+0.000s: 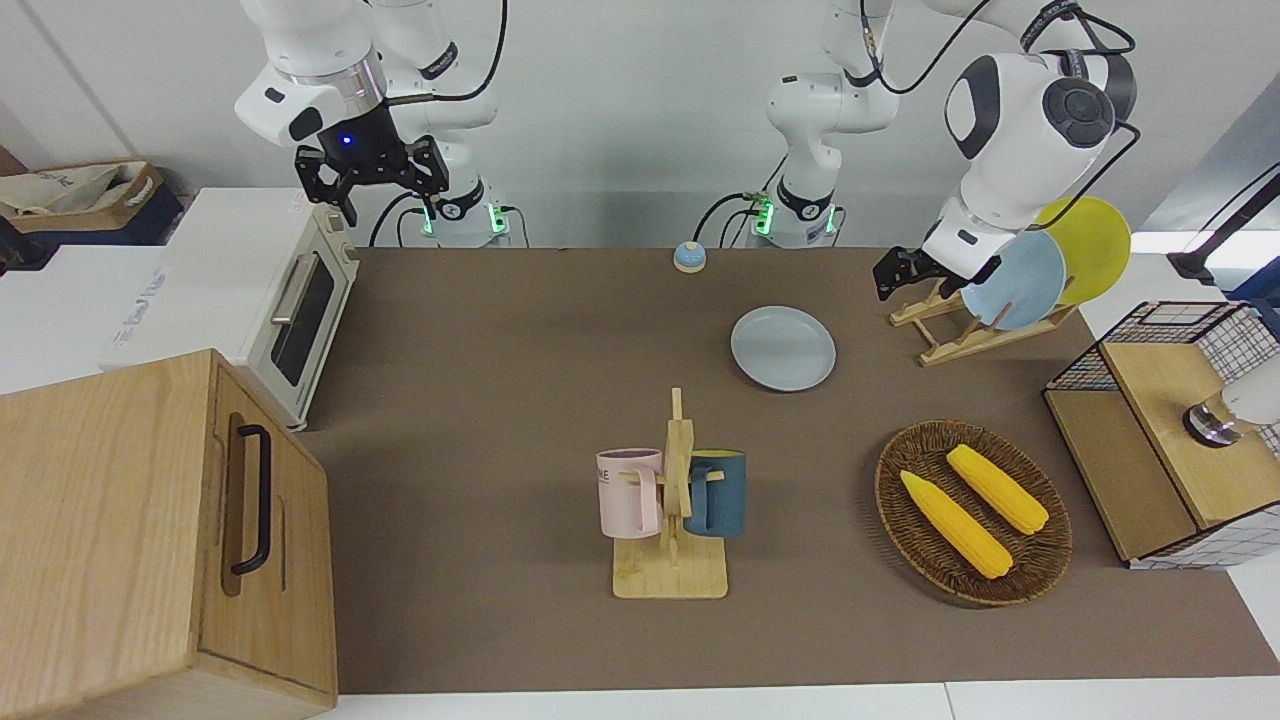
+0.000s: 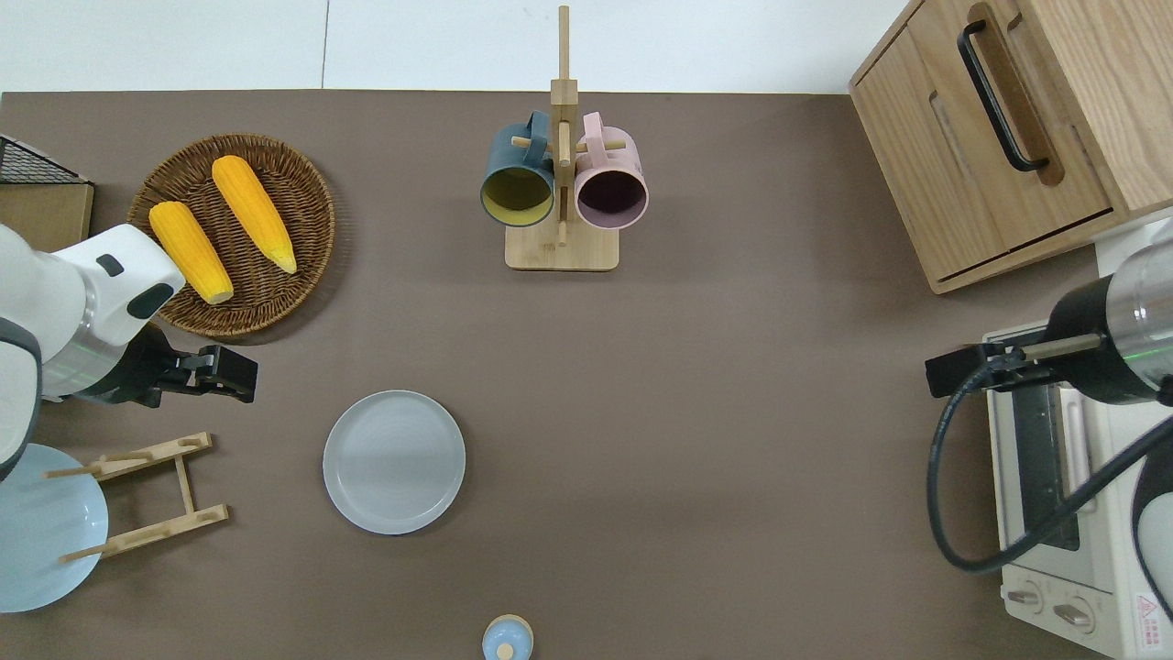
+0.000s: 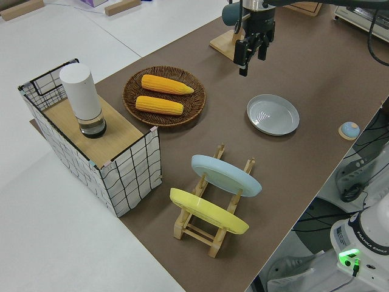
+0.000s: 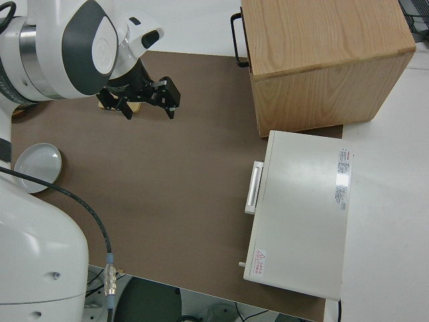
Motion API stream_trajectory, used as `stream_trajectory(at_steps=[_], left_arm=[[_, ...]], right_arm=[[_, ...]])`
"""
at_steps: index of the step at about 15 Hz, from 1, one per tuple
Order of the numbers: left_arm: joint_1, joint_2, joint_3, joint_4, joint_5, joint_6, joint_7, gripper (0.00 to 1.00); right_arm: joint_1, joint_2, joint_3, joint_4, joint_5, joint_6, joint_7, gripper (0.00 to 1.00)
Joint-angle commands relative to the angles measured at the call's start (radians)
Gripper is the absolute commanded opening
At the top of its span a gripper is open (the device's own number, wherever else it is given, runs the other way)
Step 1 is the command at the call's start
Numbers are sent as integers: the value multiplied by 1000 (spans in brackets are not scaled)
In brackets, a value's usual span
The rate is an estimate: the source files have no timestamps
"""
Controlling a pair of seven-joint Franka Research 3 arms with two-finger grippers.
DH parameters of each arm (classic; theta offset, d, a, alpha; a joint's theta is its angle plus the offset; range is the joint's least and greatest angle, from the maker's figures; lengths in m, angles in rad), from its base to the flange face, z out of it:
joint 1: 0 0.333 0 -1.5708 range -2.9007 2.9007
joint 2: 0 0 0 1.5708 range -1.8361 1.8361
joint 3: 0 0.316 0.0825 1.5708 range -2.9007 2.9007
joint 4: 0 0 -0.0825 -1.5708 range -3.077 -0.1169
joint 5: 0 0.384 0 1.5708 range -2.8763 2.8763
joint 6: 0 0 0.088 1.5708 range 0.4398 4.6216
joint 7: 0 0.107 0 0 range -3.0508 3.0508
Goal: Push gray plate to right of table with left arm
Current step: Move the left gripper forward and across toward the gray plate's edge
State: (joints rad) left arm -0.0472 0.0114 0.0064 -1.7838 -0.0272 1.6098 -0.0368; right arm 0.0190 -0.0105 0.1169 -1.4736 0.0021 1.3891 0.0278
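Note:
The gray plate (image 1: pixel 783 348) (image 2: pixel 394 461) (image 3: pixel 273 114) lies flat on the brown table (image 1: pixel 480 420), a little toward the left arm's end from the middle. My left gripper (image 1: pixel 890 275) (image 2: pixel 240 374) (image 3: pixel 250 56) hangs in the air over bare table between the wicker basket and the wooden plate rack. It is apart from the plate, toward the left arm's end of it. Its fingers stand open with nothing between them. The right gripper (image 1: pixel 372 190) (image 4: pixel 149 107) is parked, open and empty.
A wicker basket (image 2: pixel 307 174) with two corn cobs and a plate rack (image 2: pixel 147 500) with a sky-blue plate (image 1: pixel 1015 280) and a yellow plate flank the left gripper. A mug stand (image 1: pixel 672 520), a small bell (image 1: pixel 689 257), a toaster oven (image 1: pixel 290 300), a wooden cabinet (image 1: pixel 120 520) and a wire crate (image 1: pixel 1160 440) also stand here.

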Motion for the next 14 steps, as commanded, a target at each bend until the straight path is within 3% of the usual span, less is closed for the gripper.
stream_trajectory(at_steps=[1, 8, 14], left_arm=[[-13, -18, 3, -42, -6, 2, -14, 991], [-28, -39, -32, -167, -30, 145, -31, 991], [-22, -111, -32, -342, -60, 327, -31, 991]], right_arm=[[-21, -6, 15, 4, 10, -13, 1, 983], [-21, -6, 15, 4, 10, -13, 1, 983], [-21, -6, 15, 4, 10, -13, 0, 983]])
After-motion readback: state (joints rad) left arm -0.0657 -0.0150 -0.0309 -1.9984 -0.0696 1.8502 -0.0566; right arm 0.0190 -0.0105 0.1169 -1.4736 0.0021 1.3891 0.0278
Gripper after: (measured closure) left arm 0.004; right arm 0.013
